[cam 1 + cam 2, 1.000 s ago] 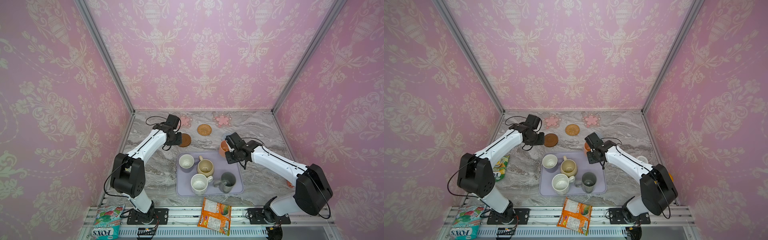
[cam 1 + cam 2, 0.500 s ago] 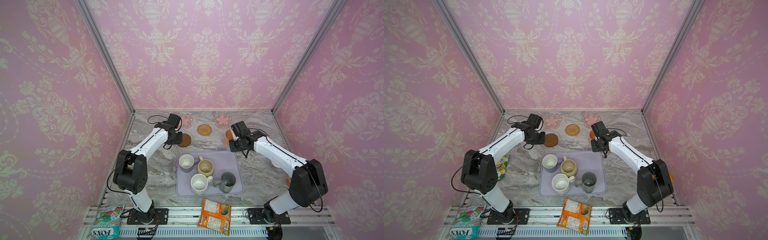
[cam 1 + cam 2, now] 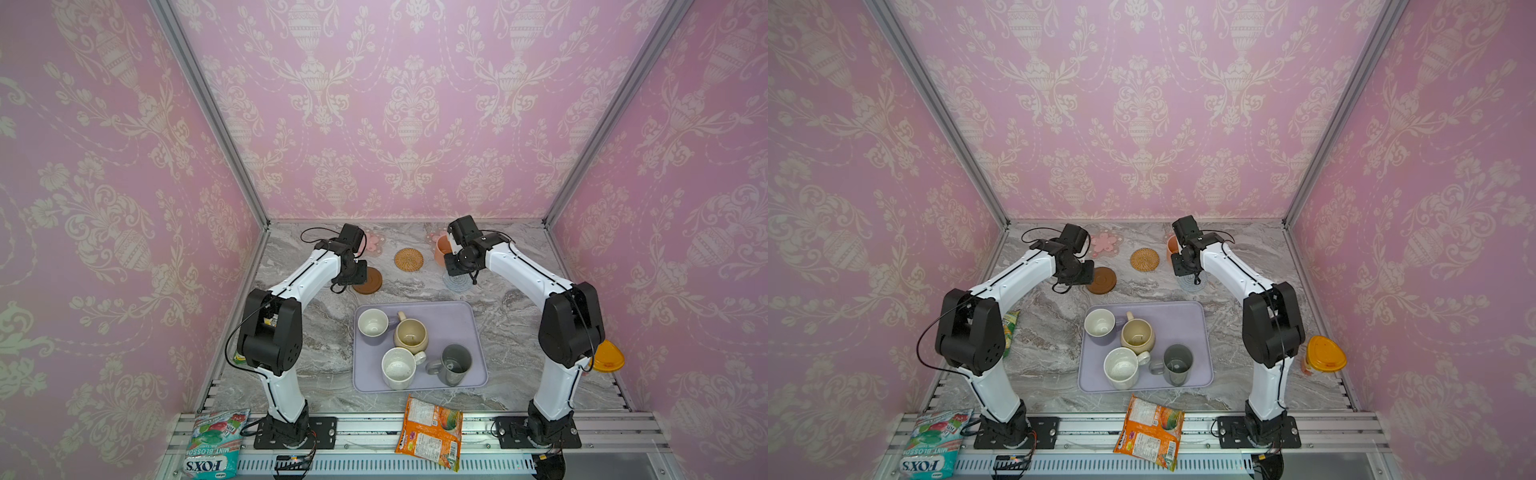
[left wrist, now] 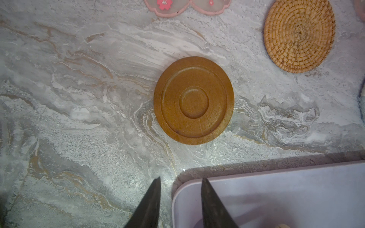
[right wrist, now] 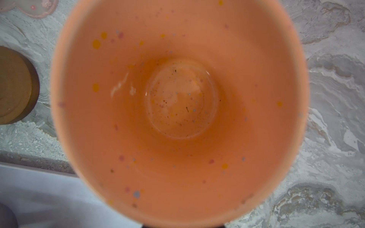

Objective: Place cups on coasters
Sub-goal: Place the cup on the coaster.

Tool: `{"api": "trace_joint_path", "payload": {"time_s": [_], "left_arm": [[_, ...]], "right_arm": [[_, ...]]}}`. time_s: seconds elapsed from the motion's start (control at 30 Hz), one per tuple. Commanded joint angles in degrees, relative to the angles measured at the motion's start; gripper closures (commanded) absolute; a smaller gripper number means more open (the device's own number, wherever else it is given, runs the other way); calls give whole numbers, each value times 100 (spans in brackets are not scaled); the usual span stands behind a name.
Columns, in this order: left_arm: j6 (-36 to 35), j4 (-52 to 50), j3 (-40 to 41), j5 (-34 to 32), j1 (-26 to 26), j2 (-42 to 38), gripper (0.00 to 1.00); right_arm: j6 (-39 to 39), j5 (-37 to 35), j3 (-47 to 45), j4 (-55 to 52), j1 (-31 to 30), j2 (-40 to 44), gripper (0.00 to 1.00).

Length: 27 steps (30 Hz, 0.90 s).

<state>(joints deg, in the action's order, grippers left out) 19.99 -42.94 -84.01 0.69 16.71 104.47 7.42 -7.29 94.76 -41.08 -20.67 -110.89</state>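
Right wrist view shows the peach-orange mug [image 5: 177, 102] clamped by the right gripper [image 3: 449, 254] beyond the lavender tray [image 3: 453, 320], by a pink flower coaster [image 3: 432, 237]; four mugs [image 3: 409, 334] sit on that tray, none looks placed yet, left gripper [image 4: 179, 180] narrow, empty.

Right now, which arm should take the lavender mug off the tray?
Left. The left gripper is empty, jaws apart, by the tray corner nearest the lavender mug. The right gripper is shut on the peach mug, farther back.
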Motion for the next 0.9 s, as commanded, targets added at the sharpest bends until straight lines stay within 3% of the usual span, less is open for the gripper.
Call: {"api": "trace_joint_path", "payload": {"time_s": [0.0, 0.47, 0.87], "left_arm": [[-179, -41, -222, -93, -130, 130, 63], [-240, 22, -725, -42, -351, 713, 63], [-228, -4, -1322, 10, -370, 1341, 63]], "right_arm": [[-192, -39, 697, 106, 109, -230, 100], [-378, -11, 2861, -388, 539, -1761, 100], [-535, 6, 3790, -485, 702, -2534, 100]]}}
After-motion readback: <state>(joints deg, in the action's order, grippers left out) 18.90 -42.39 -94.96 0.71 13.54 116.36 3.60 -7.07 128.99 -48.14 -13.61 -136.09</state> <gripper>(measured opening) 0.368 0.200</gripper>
